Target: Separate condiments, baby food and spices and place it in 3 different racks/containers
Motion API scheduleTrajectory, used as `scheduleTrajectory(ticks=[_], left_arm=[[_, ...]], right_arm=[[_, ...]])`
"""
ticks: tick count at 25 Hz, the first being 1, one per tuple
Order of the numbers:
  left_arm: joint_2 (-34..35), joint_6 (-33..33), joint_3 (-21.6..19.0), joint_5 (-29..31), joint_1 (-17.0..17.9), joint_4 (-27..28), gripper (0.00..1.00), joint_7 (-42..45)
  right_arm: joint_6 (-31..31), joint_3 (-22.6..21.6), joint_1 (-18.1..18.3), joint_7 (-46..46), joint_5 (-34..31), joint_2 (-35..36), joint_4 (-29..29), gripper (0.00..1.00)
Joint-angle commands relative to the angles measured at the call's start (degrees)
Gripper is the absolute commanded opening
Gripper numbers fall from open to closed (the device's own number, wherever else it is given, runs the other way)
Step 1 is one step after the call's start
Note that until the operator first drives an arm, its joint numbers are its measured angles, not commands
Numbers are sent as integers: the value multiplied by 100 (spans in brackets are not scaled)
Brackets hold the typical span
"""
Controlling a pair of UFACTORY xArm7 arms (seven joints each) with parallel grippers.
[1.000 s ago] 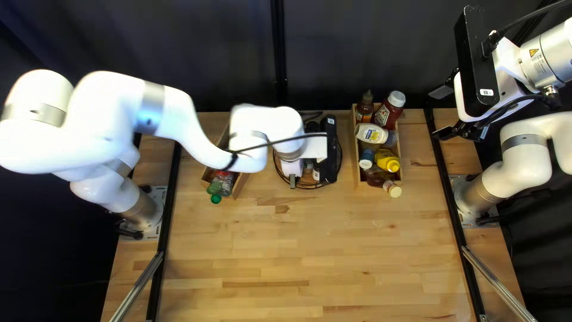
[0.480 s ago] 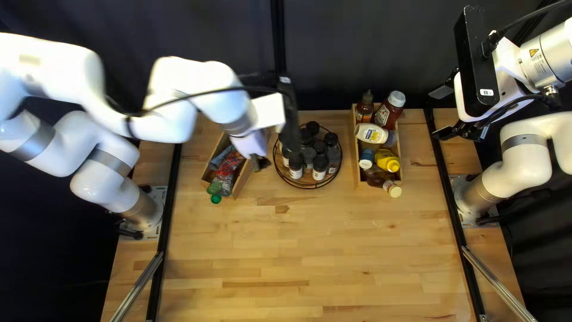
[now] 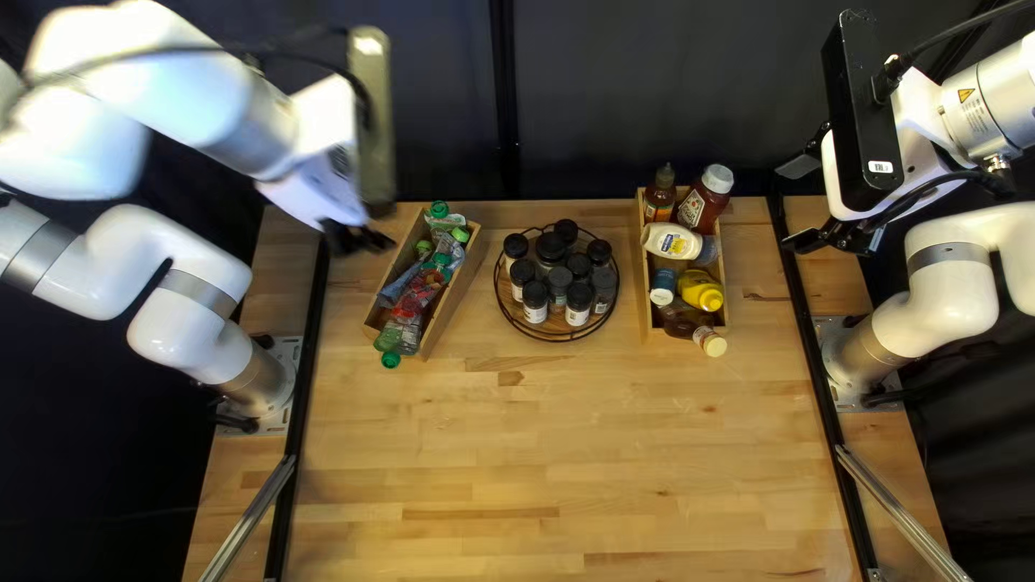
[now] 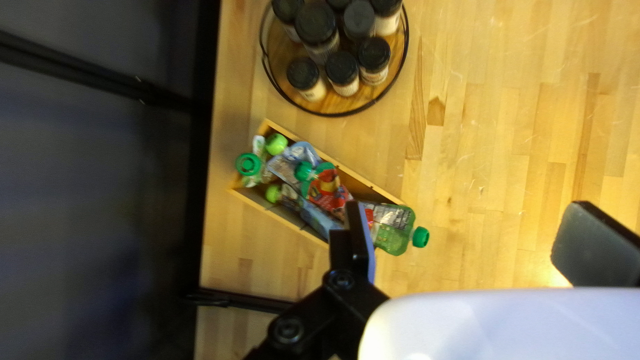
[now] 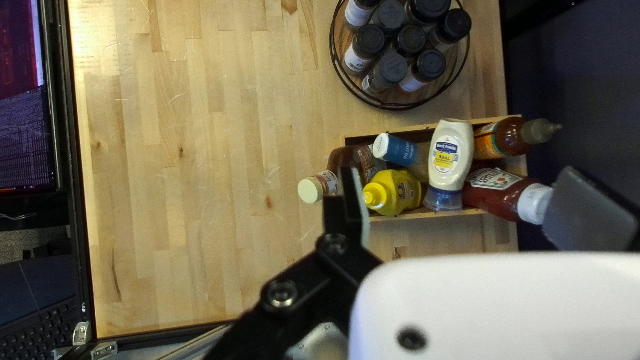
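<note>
My left gripper [image 3: 361,239] is raised at the upper left of the top left view; in the left wrist view my left gripper [image 4: 460,240] stands open and empty. My right gripper [image 3: 800,205] hangs at the right; in the right wrist view my right gripper [image 5: 453,207] is open, holding nothing. Green-capped baby food pouches [image 3: 415,296] lie in a slanted wooden box [image 3: 454,293]. Black-lidded spice jars [image 3: 578,304] stand on a round wire-rimmed rack [image 3: 555,335]. A second wooden box [image 3: 643,296] holds ketchup [image 3: 703,202], mayonnaise [image 3: 671,241], mustard [image 3: 701,291] and several other bottles.
Black rails [image 3: 307,372] run along both sides of the wooden table [image 3: 561,453]. A dark curtain [image 3: 604,97] hangs behind its far edge. A screen [image 5: 23,100] and keyboard [image 5: 37,320] stand beyond the rail in the right wrist view.
My left arm has swung left and back from over the spice rack, past the slanted box, uncovering both. The right arm and the containers have stayed still.
</note>
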State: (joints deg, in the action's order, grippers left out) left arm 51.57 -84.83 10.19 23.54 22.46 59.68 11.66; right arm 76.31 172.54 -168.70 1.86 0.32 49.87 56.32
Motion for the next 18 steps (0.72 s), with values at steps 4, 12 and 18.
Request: scheduleTrajectory(ticks=[4, 12, 18], left_arm=[[239, 105, -26, -4, 71, 9, 100, -99], [239, 105, -26, -4, 71, 9, 100, -99], [239, 105, -26, -4, 71, 9, 100, -99]], right_arm=[[0, 0, 0, 0, 0, 0, 0, 100], [0, 0, 0, 0, 0, 0, 0, 100], [0, 0, 0, 0, 0, 0, 0, 100]])
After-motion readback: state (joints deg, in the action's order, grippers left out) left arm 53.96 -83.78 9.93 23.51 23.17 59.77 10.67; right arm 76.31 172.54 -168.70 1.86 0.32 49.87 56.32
